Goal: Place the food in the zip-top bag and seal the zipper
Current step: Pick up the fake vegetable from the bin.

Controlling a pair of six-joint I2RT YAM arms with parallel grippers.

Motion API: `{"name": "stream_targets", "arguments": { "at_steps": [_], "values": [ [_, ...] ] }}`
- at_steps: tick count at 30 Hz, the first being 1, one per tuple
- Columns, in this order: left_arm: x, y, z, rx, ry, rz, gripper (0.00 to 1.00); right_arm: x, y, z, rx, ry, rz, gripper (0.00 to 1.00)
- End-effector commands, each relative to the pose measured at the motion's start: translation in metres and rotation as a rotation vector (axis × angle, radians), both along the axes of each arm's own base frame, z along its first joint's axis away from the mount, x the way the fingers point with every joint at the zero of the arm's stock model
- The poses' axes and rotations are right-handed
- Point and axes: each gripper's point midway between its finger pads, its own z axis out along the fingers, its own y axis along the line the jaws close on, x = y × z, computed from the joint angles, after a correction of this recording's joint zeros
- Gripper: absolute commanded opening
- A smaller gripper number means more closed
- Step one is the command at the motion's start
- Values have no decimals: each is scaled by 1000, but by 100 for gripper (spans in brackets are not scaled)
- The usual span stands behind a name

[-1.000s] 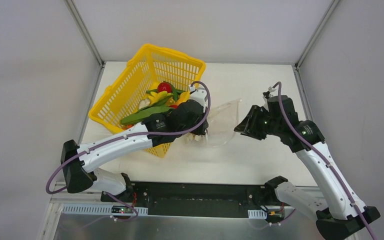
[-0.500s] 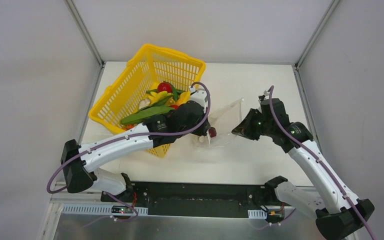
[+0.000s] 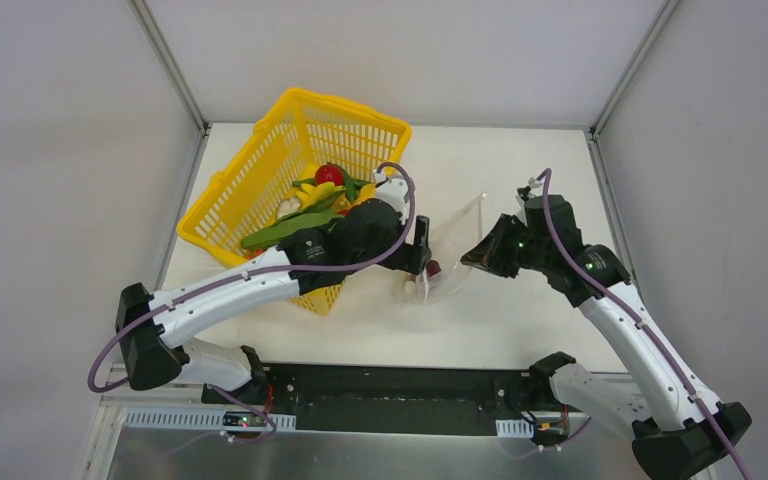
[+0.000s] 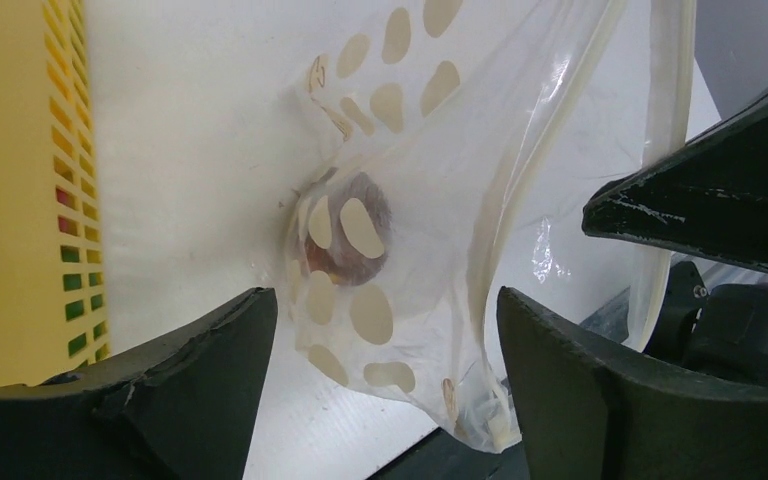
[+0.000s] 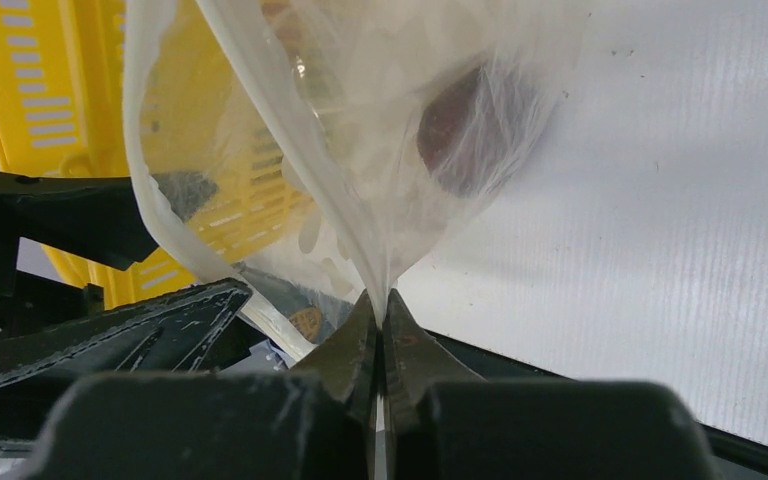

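The clear dotted zip-top bag [image 3: 452, 245] lies between the two arms, its mouth held up. A dark purple piece of food [image 4: 345, 225] rests inside it, loose, also seen through the plastic [image 5: 470, 125]. My left gripper [image 4: 385, 345] is open at the bag's mouth, with nothing between its fingers but bag plastic hanging there. My right gripper [image 5: 380, 300] is shut on the bag's edge and holds it up. The pale zipper strip [image 4: 552, 150] runs along the mouth. More food [image 3: 310, 205] is heaped in the yellow basket.
The yellow mesh basket [image 3: 260, 175] stands tilted at the left of the white table [image 3: 520, 320], right behind my left arm. Grey walls close in the table at the back and both sides.
My left gripper opened and let go of the bag's edge. My right gripper moved left, shut on the bag's edge and held it.
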Motion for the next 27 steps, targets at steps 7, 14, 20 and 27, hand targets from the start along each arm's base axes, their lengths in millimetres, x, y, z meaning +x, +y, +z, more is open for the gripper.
{"name": "stream_targets", "arguments": {
  "at_steps": [7, 14, 20, 27],
  "values": [
    [10, 93, 95, 39, -203, 72, 99, 0, 8, 30, 57, -82, 42, 0],
    [46, 195, 50, 155, -88, 444, 99, 1, 9, 30, 44, -85, 61, 0],
    [49, 229, 15, 170, 8, 547, 99, 2, 9, 25, 31, -73, 68, 0],
    [48, 251, -26, 351, 223, 501, 99, 2, 9, 22, 24, -75, 74, 0]
  ]
}}
